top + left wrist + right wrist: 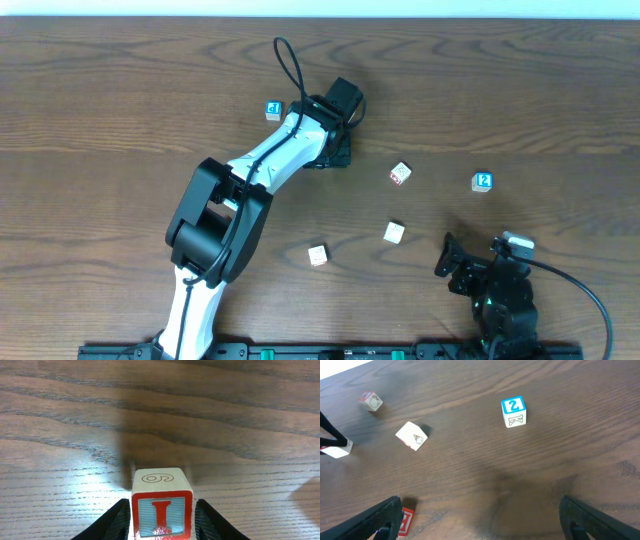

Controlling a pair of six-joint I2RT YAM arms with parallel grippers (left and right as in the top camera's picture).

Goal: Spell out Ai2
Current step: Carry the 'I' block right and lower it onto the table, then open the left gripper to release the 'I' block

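Note:
My left gripper (pixel 161 522) is partly open around a red-framed block with a red letter I (pixel 161 516); a finger sits at each side, and the top face shows a 6. In the overhead view this gripper (pixel 335 135) is at the upper middle and hides the block. A blue letter block (pixel 272 109) lies just to its left. The blue 2 block (pixel 482 181) lies at the right and also shows in the right wrist view (pixel 514 411). My right gripper (pixel 452 262) is open and empty low on the right, its jaws (pixel 490 525) spread wide.
A red-marked block (pixel 401 174) and two white blocks (pixel 394 232) (pixel 318 255) lie scattered mid-table. In the right wrist view a red block (pixel 407 519) lies beside my right gripper's left finger. The left arm (pixel 250 170) stretches diagonally across the table's left half.

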